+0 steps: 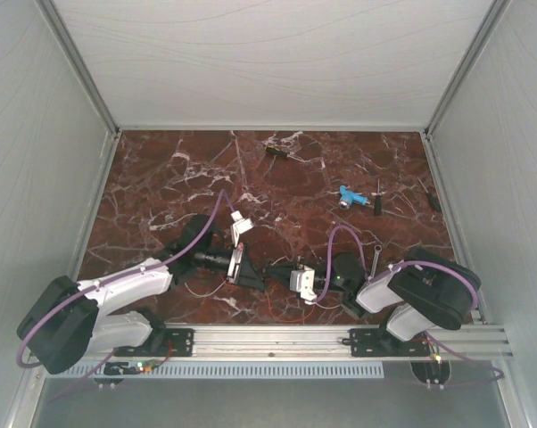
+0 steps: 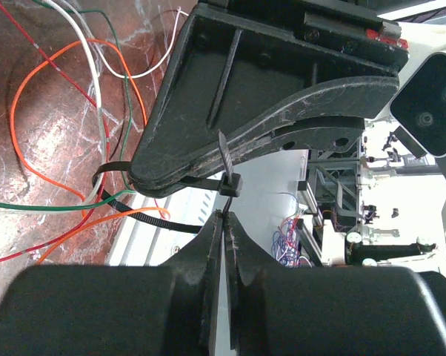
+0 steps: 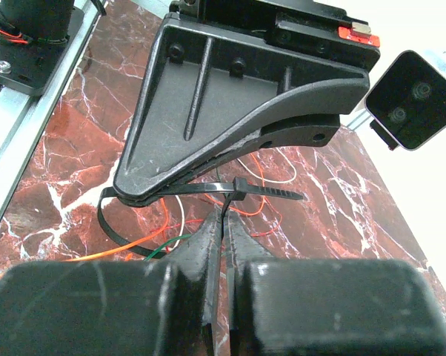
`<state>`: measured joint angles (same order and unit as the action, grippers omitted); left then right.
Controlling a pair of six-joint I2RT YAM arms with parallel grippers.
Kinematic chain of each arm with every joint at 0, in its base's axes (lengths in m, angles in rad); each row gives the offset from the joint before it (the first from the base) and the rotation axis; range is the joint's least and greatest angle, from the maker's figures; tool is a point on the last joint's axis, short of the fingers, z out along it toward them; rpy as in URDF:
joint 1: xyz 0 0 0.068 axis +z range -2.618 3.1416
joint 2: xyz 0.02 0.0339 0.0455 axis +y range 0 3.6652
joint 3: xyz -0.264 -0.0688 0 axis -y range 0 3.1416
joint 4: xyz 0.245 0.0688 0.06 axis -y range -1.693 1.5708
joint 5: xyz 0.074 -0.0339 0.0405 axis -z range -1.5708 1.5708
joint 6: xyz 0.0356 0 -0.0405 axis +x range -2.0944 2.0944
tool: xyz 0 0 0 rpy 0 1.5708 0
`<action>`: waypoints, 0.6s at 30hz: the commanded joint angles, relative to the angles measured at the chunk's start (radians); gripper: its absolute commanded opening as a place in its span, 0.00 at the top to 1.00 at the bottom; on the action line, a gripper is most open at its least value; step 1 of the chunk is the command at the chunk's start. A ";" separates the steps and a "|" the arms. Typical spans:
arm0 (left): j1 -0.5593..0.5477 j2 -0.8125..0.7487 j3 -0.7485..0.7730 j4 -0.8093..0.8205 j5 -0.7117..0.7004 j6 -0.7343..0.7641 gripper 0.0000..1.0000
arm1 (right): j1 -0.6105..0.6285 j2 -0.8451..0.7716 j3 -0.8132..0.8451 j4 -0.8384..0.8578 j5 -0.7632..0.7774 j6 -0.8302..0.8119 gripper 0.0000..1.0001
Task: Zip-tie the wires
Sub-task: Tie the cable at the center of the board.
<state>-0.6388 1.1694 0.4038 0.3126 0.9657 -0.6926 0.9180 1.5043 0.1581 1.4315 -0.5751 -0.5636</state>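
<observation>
**Ben:** Wires [image 2: 98, 111], are they tied up yet?

**Mia:** Not yet, we think. We see the black zip tie [image 2: 230, 184] bent into a loop [image 3: 104, 221]. Its pointy end [image 3: 282, 194] pokes out past the little square lock [image 3: 240, 189]. So the threading part looks done.

**Ben:** What is left for us?

**Mia:** The loop is big and floppy. We guess it needs pulling until it hugs the wires tight.

**Ben:** Are the wires inside the loop?

**Mia:** Some seem to be. A green one and an orange one run right by the loop and look like they go through it. We cannot be sure about all of them. The red, white and orange strands lie spread out on the red marble table [image 1: 161, 187], near the front edge, mostly under and beside our two grippers.

**Ben:** What are our jaws doing?

**Mia:** The left gripper [image 2: 224, 219] has its jaws squeezed together. A thin bit of the zip tie is pinched between them, just under the lock. The right gripper [image 3: 223, 222] is squeezed the same way, on the zip tie as well. The two grippers sit tip to tip, very close.

**Ben:** Do the jaws hold any wire?

**Mia:** No, we see no wire between them. The wires lie off to one side of the fingertips, close by but not pinched.
</observation>
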 commanded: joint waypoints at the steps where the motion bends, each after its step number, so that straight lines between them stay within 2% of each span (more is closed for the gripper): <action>1: 0.014 -0.013 0.020 0.011 0.007 0.001 1.00 | 0.013 -0.021 -0.006 0.158 -0.004 -0.051 1.00; 18: 0.035 -0.017 0.020 0.019 0.015 0.000 1.00 | 0.038 -0.018 0.003 0.093 0.003 -0.111 1.00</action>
<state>-0.6193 1.1694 0.4038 0.3046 0.9749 -0.6918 0.9417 1.5043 0.1585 1.4265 -0.5518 -0.6231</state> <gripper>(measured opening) 0.003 0.003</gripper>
